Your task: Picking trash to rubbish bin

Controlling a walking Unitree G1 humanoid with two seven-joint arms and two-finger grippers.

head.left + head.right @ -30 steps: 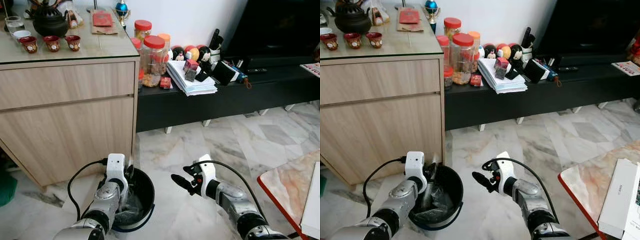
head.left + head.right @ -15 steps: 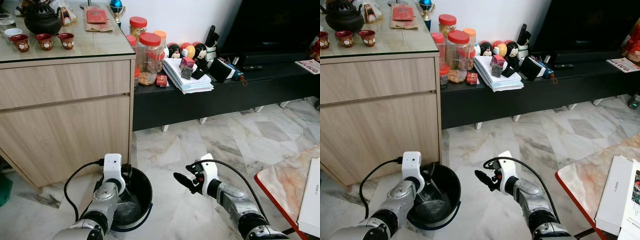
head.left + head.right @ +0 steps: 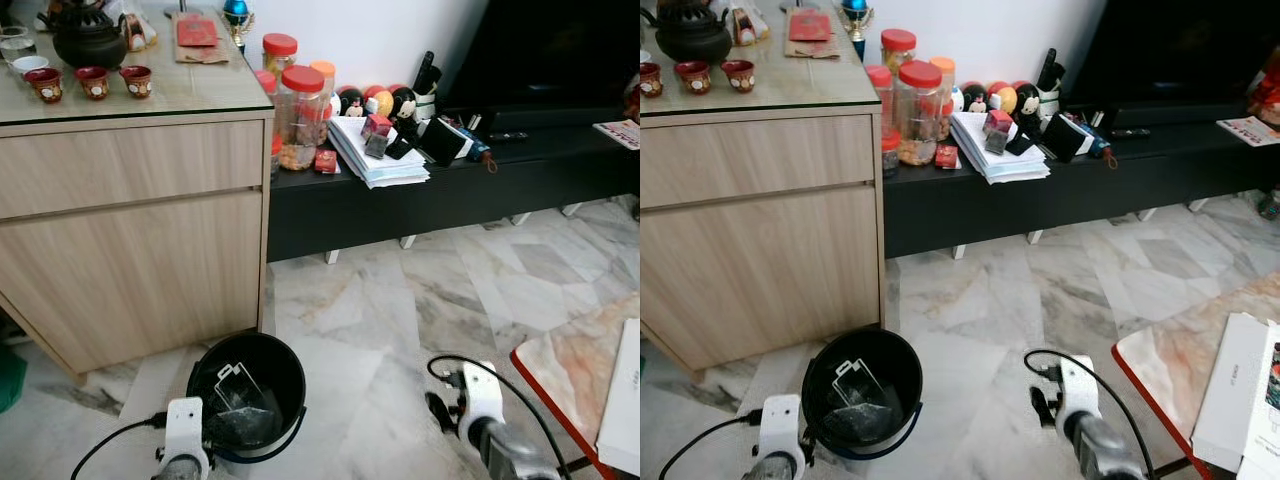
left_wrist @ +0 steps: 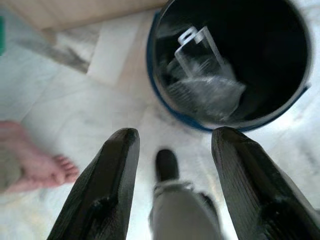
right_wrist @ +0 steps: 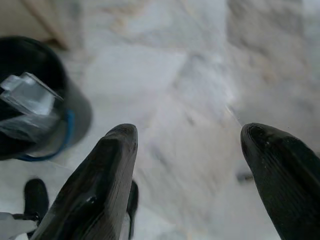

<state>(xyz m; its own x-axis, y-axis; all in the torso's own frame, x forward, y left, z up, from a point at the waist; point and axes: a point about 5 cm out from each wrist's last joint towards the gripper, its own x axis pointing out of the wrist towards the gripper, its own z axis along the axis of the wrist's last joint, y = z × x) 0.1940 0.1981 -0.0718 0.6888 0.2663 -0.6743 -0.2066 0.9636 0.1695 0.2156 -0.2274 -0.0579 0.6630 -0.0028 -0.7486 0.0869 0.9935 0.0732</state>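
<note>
A black rubbish bin (image 3: 298, 372) with a blue rim stands on the marble floor by the cabinet corner. Crumpled clear plastic trash (image 3: 236, 386) lies inside it. My left arm's white wrist (image 3: 185, 442) sits low, just on my side of the bin. In the left wrist view the left gripper (image 4: 175, 135) is open with nothing between its fingers, pointing at the floor just short of the bin (image 4: 152, 65) and its plastic (image 4: 202, 75). My right gripper (image 5: 190, 131) is open over bare marble, to the right of the bin (image 5: 75, 120); its wrist (image 3: 478, 405) is low.
A wooden cabinet (image 3: 130, 240) with a teapot and cups stands behind the bin. A black low bench (image 3: 450, 190) holds jars and papers. A red-edged marble table corner (image 3: 575, 365) is at the right. A person's bare foot (image 4: 30, 160) rests on the floor near my left gripper.
The left gripper has pulled back from over the bin and both arms have dropped back toward me. The clear plastic now lies alone in the bin.
</note>
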